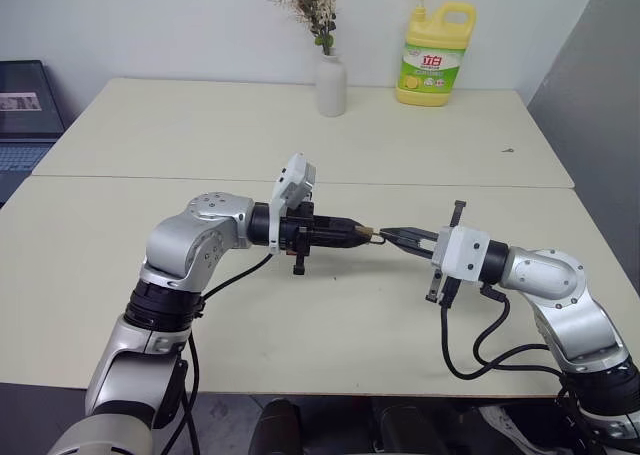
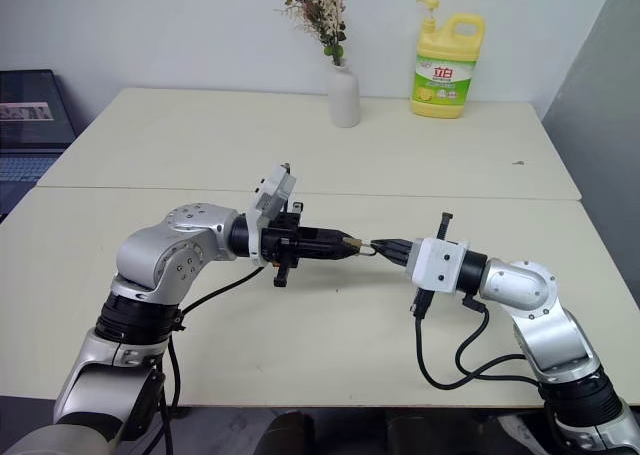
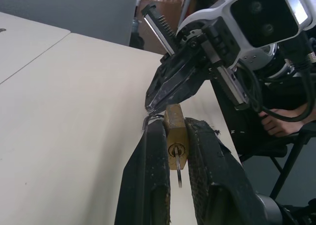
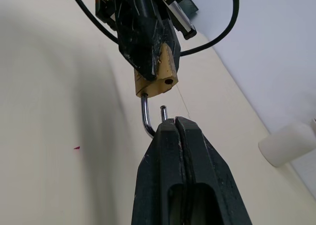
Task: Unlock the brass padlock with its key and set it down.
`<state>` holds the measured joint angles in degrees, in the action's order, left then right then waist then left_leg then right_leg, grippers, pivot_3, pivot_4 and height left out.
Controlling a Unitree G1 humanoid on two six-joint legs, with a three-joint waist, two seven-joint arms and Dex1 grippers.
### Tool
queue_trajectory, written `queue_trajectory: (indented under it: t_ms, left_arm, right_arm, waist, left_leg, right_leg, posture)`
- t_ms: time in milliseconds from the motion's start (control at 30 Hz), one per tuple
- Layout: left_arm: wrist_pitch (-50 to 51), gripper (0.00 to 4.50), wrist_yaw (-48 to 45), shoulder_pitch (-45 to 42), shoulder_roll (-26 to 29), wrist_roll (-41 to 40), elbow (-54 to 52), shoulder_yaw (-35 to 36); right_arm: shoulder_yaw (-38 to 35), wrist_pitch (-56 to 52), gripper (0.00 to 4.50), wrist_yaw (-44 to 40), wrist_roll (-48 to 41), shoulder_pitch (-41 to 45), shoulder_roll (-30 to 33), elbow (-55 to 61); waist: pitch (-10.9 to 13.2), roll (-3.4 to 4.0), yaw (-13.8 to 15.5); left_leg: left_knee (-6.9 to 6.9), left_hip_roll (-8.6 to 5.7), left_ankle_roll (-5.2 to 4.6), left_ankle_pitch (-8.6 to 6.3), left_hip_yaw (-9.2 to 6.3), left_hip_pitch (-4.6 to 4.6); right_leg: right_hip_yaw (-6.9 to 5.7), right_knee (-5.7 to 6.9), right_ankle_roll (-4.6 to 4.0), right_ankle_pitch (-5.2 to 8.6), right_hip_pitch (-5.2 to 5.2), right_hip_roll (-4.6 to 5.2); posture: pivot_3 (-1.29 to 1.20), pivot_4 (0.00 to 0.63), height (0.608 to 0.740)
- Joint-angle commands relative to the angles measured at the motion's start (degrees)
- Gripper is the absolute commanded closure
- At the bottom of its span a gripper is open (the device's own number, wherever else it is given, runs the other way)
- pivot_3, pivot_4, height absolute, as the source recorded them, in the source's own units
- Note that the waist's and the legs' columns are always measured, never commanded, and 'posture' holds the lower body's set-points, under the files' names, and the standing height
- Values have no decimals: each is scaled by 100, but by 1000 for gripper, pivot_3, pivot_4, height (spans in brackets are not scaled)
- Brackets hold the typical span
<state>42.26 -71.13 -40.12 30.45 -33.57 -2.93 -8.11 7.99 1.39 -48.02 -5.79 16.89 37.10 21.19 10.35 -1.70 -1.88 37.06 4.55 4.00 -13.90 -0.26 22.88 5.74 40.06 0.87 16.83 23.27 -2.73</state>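
Left gripper (image 3: 177,151) is clamping the brass padlock (image 3: 176,141) mid-air over the table (image 1: 200,155), key (image 3: 177,169) inserted, while right gripper (image 4: 175,123), clenched on the freed shackle (image 4: 146,117), is lying just rightward along the lock's long axis

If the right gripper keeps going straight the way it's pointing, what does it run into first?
Most likely the padlock: the right gripper is shut on the shackle, which is swung open, and points at the lock's brass body, clamped in the left gripper right behind it.
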Motion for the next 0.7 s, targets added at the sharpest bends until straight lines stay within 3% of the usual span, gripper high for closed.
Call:
queue_trajectory:
  t_ms: [33, 700]
  left_arm:
    - [19, 4329, -74, -8, 62, -137, -266, 41]
    - [84, 4329, 139, 61, 33, -266, -304, 113]
  right_arm:
    - [-56, 176, 4500, -136, -75, 112, 49, 30]
    - [15, -51, 4500, -409, 0, 45, 108, 48]
  waist:
    - [0, 0, -1]
    - [0, 0, 0]
  left_leg:
    - [0, 0, 0, 0, 0, 0]
    - [0, 0, 0, 0, 0, 0]
  right_leg:
    - [0, 0, 0, 0, 0, 0]
    - [0, 0, 0, 0, 0, 0]
  posture:
    - [0, 150, 740]
    - [0, 150, 740]
